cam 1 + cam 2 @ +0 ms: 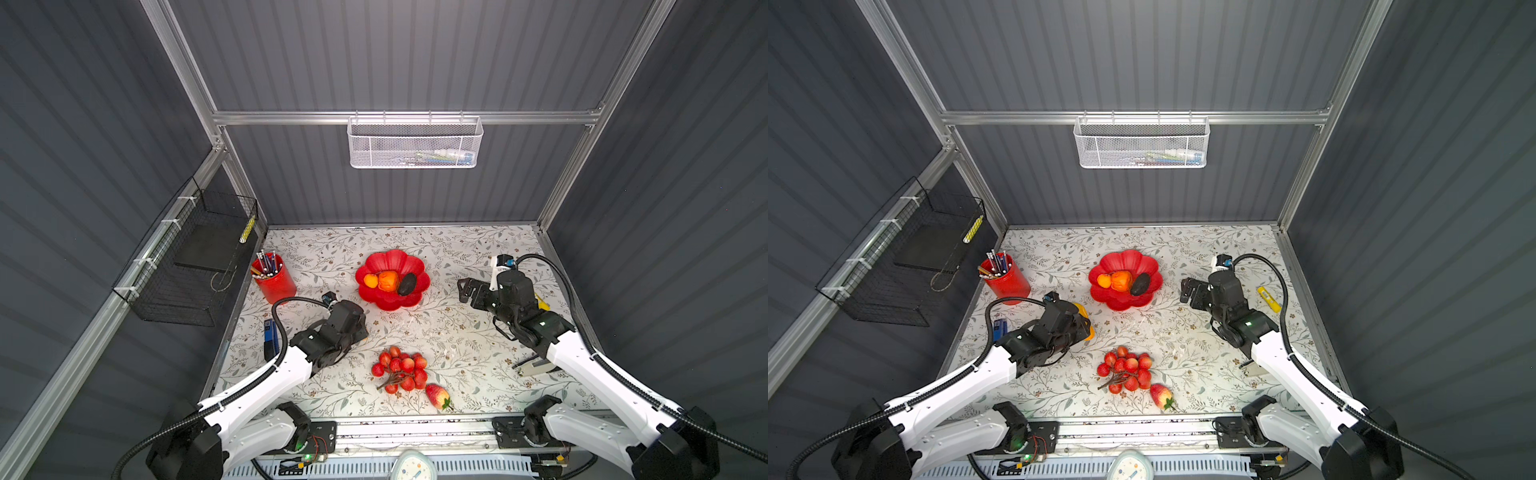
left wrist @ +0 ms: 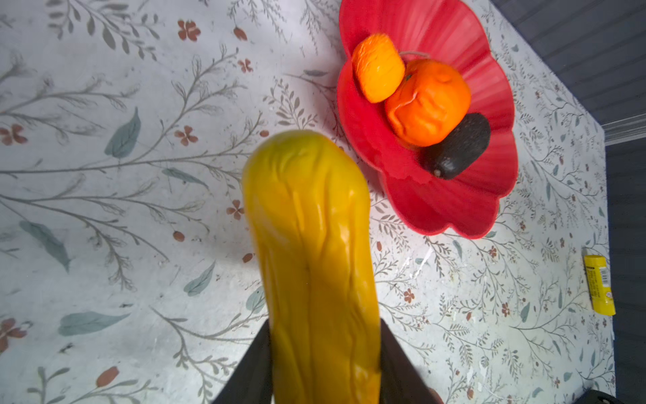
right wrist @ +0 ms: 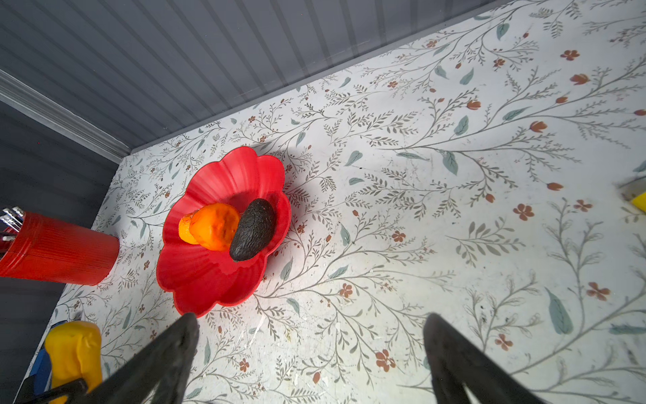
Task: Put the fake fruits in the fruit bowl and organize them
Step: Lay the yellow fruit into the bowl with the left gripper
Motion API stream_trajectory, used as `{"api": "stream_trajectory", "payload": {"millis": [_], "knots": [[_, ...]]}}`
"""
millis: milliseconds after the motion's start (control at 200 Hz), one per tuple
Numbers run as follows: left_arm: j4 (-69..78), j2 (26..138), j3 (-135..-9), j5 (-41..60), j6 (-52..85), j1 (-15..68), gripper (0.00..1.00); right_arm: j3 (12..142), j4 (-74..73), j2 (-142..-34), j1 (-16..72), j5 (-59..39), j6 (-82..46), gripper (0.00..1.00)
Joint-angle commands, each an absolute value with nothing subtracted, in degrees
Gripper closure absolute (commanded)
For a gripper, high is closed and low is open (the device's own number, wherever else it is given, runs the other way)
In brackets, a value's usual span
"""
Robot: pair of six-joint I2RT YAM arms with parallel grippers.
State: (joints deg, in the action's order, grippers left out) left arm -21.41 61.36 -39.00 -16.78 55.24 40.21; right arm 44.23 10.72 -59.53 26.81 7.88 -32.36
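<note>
1. The only writing in sight is dark print on the label of the yellow stick (image 2: 599,285); it is too small to read
2. The left gripper (image 2: 325,356) has its jaws partly closed, clamped on the lower end of the yellow oblong fruit (image 2: 311,227), which juts out past the fingertips
3. In both top views the fruit bowl (image 1: 392,262) lies at about 1 o'clock from the left gripper, near but apart
4. The right gripper (image 3: 311,360) is spread wide with nothing between its jaws; the bowl sits at 9 o'clock from it in the top views
5. Across the middle of the bowl, from 9 to 3 o'clock, lie a small orange (image 1: 370,281), a larger orange (image 1: 389,280) and a dark oval fruit (image 1: 407,284), each touching the next
6. The berry bunch (image 1: 401,368) lies on the table (image 1: 457,345) at 6 o'clock from the bowl, with the strawberry (image 1: 437,395) just beside it at 5 o'clock
7. The bowl is glossy red, ribbed and scalloped like a flower; the yellow fruit is waxy and creased lengthwise, the larger orange dented, the dark fruit rough and matt; the table has a floral print
</note>
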Motion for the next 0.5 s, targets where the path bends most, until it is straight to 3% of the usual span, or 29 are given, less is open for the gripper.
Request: {"api": "stream_trajectory", "payload": {"millis": [0,260,495], "knots": [[-21.9,64.5,-45.0,-19.1,51.0,40.5,0.64,44.0,10.7,-59.3,26.7,7.3,-32.9,0.01],[-16.7,80.4,-57.4,-17.0,45.9,39.5,0.64,43.3,13.5,-56.1,26.6,8.9,-32.4,0.01],[-9.7,88.4,-60.2,-14.4,48.5,37.5,0.65,41.5,15.2,-52.6,26.4,11.0,-31.2,0.01]]}}
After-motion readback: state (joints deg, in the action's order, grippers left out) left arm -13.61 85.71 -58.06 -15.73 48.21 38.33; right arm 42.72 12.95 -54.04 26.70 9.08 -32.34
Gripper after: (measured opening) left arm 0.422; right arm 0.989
